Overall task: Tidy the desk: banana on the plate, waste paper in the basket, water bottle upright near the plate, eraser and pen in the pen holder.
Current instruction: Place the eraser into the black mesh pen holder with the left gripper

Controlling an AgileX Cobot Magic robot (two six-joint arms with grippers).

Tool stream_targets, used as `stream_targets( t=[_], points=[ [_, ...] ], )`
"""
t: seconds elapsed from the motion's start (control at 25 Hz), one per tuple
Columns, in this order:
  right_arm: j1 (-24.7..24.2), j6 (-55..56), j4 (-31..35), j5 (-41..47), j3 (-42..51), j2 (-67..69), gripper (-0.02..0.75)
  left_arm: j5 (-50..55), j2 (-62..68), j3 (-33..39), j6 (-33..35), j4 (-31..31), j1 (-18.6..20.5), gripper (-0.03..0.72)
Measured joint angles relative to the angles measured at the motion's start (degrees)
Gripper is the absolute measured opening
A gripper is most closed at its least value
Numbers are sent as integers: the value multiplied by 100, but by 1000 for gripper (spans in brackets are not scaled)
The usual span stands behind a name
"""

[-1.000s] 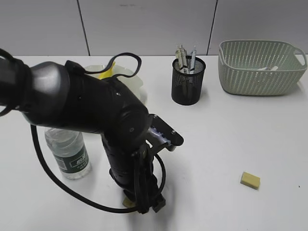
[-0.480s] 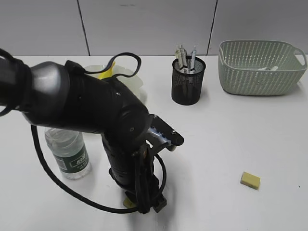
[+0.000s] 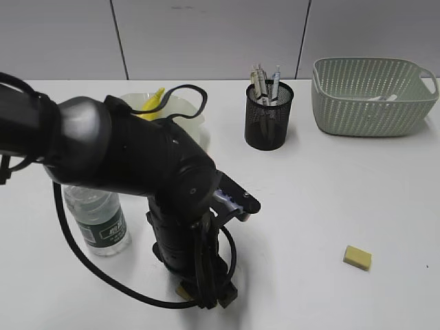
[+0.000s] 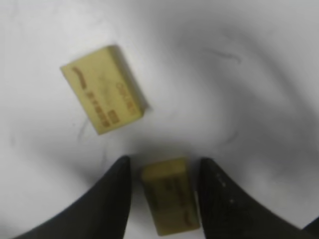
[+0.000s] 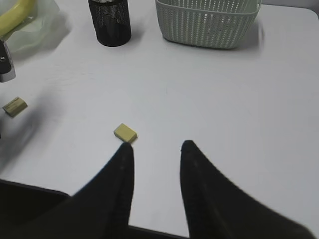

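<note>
My left gripper (image 4: 164,172) points down at the desk (image 3: 323,199) near its front edge, and it also shows in the exterior view (image 3: 218,297). Its fingers straddle a yellow eraser (image 4: 169,199) with thin gaps on both sides. A second eraser (image 4: 103,88) lies just beyond it. A third eraser (image 3: 357,257) lies at the front right, just ahead of my open, empty right gripper (image 5: 156,149). The banana (image 3: 152,103) lies on the plate (image 3: 189,113). The water bottle (image 3: 100,220) stands upright. The pen holder (image 3: 269,117) holds pens. White paper (image 3: 385,97) lies in the basket (image 3: 375,103).
The left arm's dark body and cable (image 3: 137,165) cover the plate's front and the middle left of the desk. The pen holder and basket stand along the back edge by the wall. Bare tabletop lies between them and the right eraser (image 5: 125,132).
The left arm's upper body has shifted slightly right and lower, showing more of the banana and plate. The gripper stays at the same spot on the desk.
</note>
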Motion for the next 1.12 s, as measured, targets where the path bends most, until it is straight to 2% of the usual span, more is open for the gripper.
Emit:
stream_targets(
  t=[0.12, 0.4, 0.48, 0.6, 0.84, 1.12],
  points=[
    [0, 0, 5, 0, 0, 0, 265, 14, -7, -7, -17, 42, 7, 183],
    [0, 0, 5, 0, 0, 0, 265, -100, -873, -178, -23, 114, 7, 186],
    [0, 0, 5, 0, 0, 0, 265, -608, -1263, -433, -29, 351, 59, 186],
    [0, 0, 5, 0, 0, 0, 265, -2137, -1499, -848, -34, 517, 379, 186],
    [0, 0, 5, 0, 0, 0, 265, -5149, -663, -1607, -51, 601, 1136, 186],
    [0, 0, 5, 0, 0, 0, 265, -5874, 755, -2595, -51, 590, 1362, 186]
  ],
)
